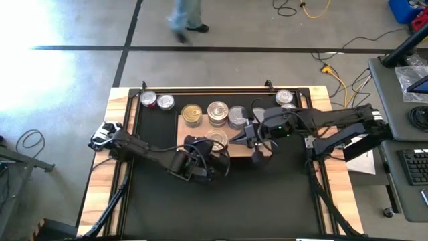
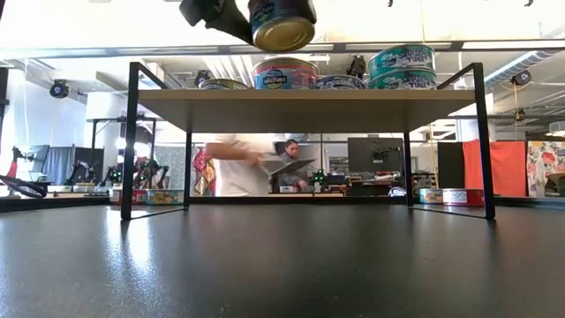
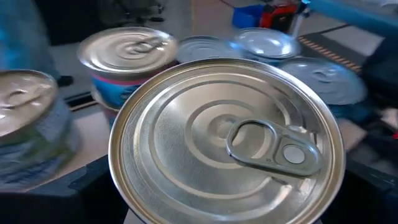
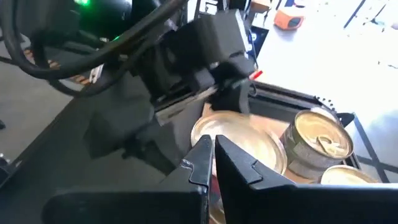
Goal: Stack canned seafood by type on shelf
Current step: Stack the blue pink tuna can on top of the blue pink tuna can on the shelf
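Canned seafood crowds your shelf (image 1: 267,152): from above you can count a gold-lidded tin (image 1: 192,114) and a silver stack (image 1: 217,112) in the back row, with more tins beside them partly covered by the right arm. Your left gripper (image 1: 215,139) stands wide around one silver pull-tab tin (image 3: 227,140), held over the shelf's front edge; in the low view that tin hangs tilted above the shelf top. Your right gripper (image 4: 212,163) is pinched shut on nothing, hovering just beside the held tin and over the shelf's right half, so it screens the tins there. Two red-labelled tins (image 1: 156,101) sit on the desk (image 1: 221,207) behind the shelf at the left, and two more tins (image 1: 284,98) at the right. A person (image 2: 237,164) stands beyond the desk. The exact count on the shelf is hard to make out.
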